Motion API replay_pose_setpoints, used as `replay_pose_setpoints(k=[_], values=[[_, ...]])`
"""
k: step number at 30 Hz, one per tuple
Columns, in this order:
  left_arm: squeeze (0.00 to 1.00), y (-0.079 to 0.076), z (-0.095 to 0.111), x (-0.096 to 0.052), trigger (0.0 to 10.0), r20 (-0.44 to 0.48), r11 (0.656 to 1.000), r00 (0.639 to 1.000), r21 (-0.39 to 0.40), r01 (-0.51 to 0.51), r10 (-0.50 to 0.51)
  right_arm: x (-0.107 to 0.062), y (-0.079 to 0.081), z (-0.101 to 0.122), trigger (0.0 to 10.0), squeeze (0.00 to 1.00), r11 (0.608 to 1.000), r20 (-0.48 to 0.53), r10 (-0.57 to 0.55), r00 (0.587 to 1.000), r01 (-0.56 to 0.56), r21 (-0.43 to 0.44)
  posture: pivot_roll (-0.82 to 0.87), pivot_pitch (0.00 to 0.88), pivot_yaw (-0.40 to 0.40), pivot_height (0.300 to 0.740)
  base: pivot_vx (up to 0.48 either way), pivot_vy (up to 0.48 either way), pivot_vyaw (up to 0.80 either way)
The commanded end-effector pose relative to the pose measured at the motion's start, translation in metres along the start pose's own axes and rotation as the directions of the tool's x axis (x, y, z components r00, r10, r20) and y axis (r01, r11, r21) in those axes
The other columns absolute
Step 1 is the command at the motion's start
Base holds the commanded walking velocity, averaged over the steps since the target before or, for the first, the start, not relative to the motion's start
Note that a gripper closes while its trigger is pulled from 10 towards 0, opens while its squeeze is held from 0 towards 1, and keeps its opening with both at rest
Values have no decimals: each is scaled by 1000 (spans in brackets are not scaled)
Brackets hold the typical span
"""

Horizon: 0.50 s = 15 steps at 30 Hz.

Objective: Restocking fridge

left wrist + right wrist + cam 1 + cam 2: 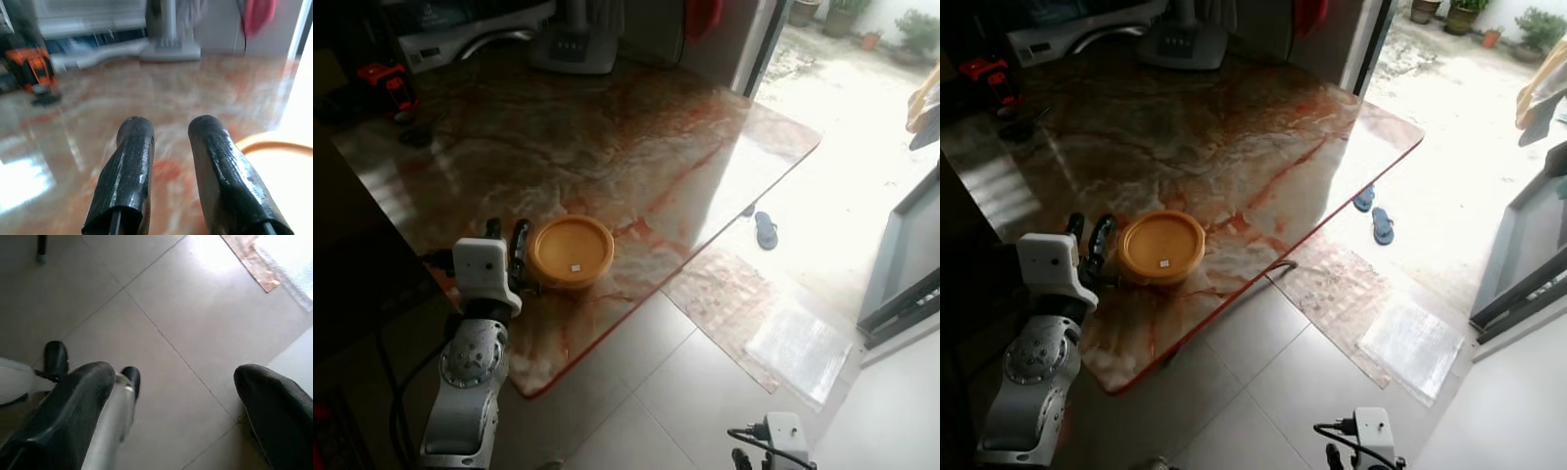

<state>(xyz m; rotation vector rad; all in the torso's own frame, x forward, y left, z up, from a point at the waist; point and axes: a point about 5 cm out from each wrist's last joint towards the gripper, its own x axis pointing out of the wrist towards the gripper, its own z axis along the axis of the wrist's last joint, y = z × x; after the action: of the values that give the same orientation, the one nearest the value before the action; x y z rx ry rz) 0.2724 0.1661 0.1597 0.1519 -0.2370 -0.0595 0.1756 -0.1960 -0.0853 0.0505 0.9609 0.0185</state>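
Left eye view: orange bowl [572, 252] just beside left gripper [506, 247] (jaws slightly apart, empty).

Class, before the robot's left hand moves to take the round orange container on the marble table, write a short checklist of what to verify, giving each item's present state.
1. Left hand beside the orange container, at its left edge: ok.
2. Left hand's fingers around the container: not ok; it lies outside them.
3. Container lid seated flat: ok, as far as visible.
4. Container fully on the marble table, away from the near edge: ok.
5. Right hand out of the way, hanging open over the floor tiles: ok.
6. Fridge location: cannot tell.
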Motion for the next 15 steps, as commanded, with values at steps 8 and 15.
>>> replay_pose_setpoints(k=[8,15], values=[[0,-25,11,-13,10000,25,975,975,34,218,-219,-3,-10,-8,10000,0,1000,-23,-28,999,28,9,16,213,-67,740,0,0,0],[0,-20,26,-12,10000,49,973,971,23,231,-232,-3,-11,-7,10000,0,1000,-23,-28,999,28,9,21,216,-70,740,0,0,0]])
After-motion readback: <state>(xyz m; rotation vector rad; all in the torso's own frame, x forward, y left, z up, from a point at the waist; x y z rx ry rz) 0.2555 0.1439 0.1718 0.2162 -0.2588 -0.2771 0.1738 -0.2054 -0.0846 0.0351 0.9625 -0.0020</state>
